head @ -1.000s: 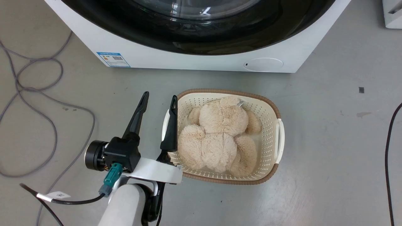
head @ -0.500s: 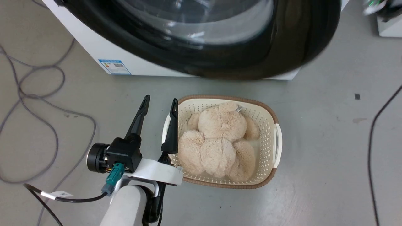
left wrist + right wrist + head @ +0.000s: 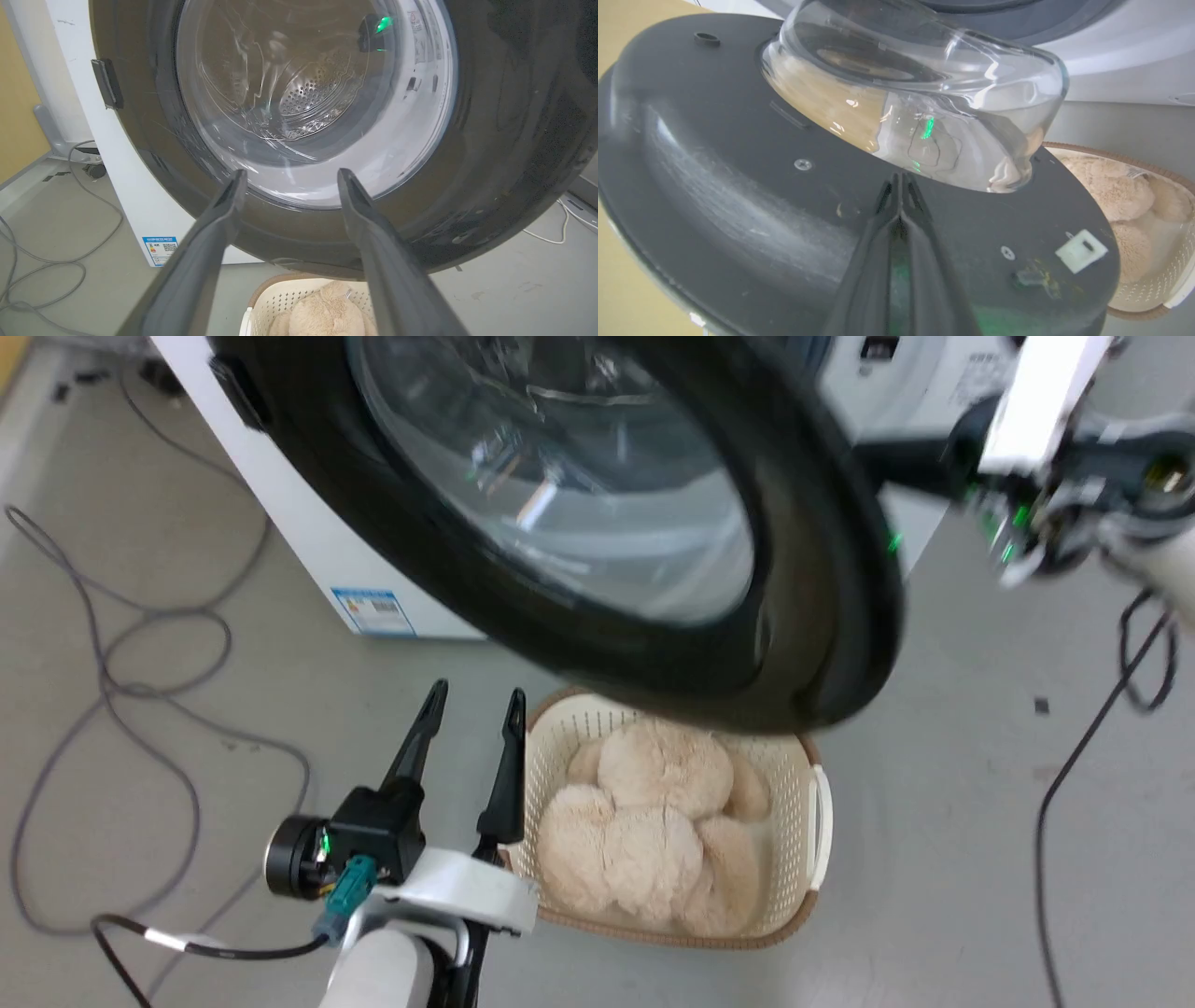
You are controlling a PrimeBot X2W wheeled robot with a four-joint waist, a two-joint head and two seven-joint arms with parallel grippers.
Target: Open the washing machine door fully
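1. Left gripper (image 3: 476,691): sitting at 7 o'clock in the head view, fingers spread wide and gripping nothing, pointing toward 12 o'clock at the door.

2. Basket (image 3: 814,803): cream, perforated and brown-rimmed, standing on the floor at 6 o'clock, just beside the left gripper. It is holding one beige plush toy (image 3: 653,803), which is taking up most of it.

3. Washing machine door (image 3: 822,569): lying flush in the machine's front a second ago, it is now swinging outward from its hinge at 9 o'clock. Its free edge is covering the basket's far rim in the head view. By my judgement the opening is under way but not yet full.

4. Right gripper (image 3: 899,175): fingers pressed together and pinching nothing. The tips are lying against the door's inner black face, just below the glass bowl, and are apparently pushing it.

5. Washing machine (image 3: 308,551): standing at 11 o'clock behind the door and bearing a blue label (image 3: 373,611). The steel drum (image 3: 313,93) is showing through the glass, and it looks empty.
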